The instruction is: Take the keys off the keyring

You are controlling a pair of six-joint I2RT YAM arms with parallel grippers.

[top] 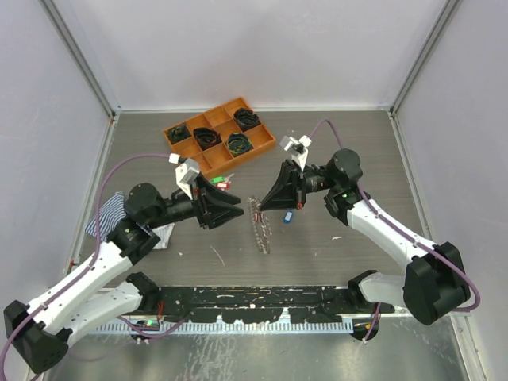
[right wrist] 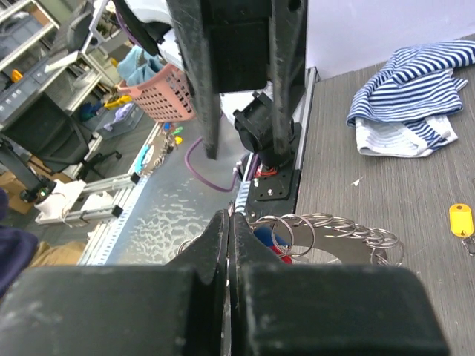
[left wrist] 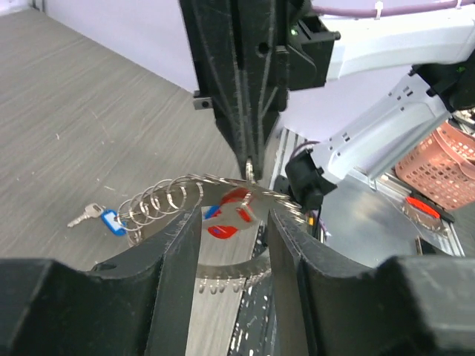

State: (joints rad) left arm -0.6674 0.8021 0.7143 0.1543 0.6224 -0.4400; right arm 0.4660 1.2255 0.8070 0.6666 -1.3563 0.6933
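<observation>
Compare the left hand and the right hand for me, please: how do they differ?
The left hand is open, fingers apart; the right hand is pressed shut. The right hand pinches the upper edge of the keyring; the left hand is just short of the ring, its fingers not closed on it. Both are black, but only the right is at the keyring.

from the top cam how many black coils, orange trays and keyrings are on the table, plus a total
black coils: 4
orange tray: 1
keyring: 1
total: 6
</observation>
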